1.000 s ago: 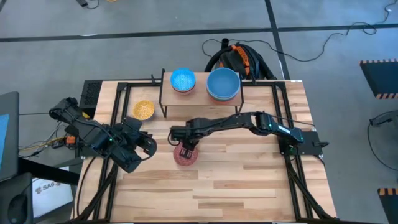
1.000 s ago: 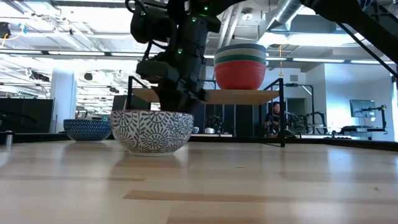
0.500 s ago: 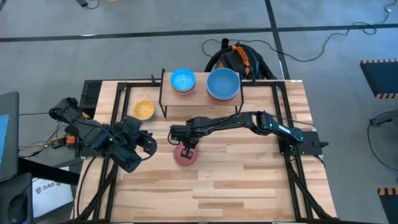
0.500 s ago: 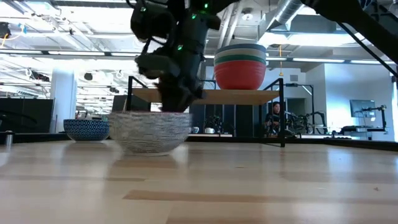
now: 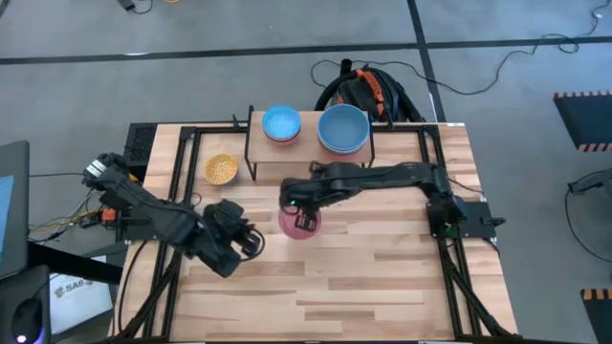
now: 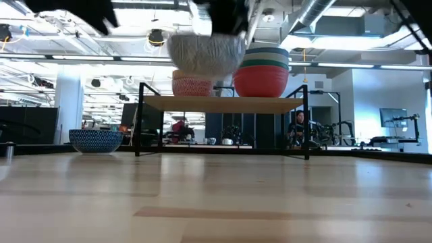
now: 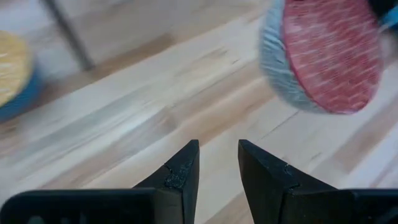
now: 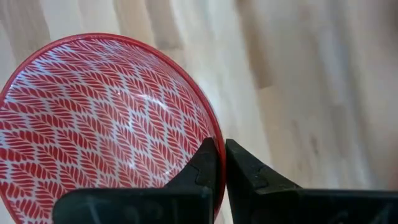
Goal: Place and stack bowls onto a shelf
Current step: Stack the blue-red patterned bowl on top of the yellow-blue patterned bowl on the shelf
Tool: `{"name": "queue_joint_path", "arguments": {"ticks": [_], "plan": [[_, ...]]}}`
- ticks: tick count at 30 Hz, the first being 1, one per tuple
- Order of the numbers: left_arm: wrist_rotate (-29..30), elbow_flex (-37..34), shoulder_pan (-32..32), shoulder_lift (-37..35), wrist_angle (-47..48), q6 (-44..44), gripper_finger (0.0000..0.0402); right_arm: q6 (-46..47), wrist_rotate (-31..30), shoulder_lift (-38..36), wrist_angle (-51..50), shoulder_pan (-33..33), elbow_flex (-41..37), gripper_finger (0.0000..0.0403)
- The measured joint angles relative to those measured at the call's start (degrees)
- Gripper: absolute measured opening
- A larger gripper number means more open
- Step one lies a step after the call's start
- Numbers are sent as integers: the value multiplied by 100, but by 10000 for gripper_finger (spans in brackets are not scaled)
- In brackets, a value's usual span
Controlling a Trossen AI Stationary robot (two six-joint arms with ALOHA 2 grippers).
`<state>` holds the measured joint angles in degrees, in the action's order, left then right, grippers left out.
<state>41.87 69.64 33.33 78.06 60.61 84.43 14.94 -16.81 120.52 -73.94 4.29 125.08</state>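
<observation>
Pink bowl lifted, shelf partly filled

We noted the right claw [image 5: 304,222] pinching the rim of the pink bowl [image 5: 297,221], red-leaf patterned inside, held clear of the surface [image 5: 382,277] before the shelf [image 5: 306,153]. Two stacks already stood there; the yellow bowl [image 5: 220,169] remained beside it. The left claw [image 7: 214,165] was moving lower, fingers narrowly apart.

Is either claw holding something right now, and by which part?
The right claw pinches the pink-lined bowl by its rim, lifted off the table. The left claw holds nothing.
</observation>
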Motion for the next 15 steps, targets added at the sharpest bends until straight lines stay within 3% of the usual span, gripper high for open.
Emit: {"name": "queue_joint_path", "arguments": {"ticks": [6,10,15], "plan": [[616,-424,-500,83,-2105,-1275,97,157,-687,-294,168,-78,0,37],[902,-443,-787,181,-2597,-1870,109,155,-1176,-294,180,-74,0,37],[951,-438,-955,183,-2755,-2067,141,157,-1302,-294,171,-28,0,37]]}}
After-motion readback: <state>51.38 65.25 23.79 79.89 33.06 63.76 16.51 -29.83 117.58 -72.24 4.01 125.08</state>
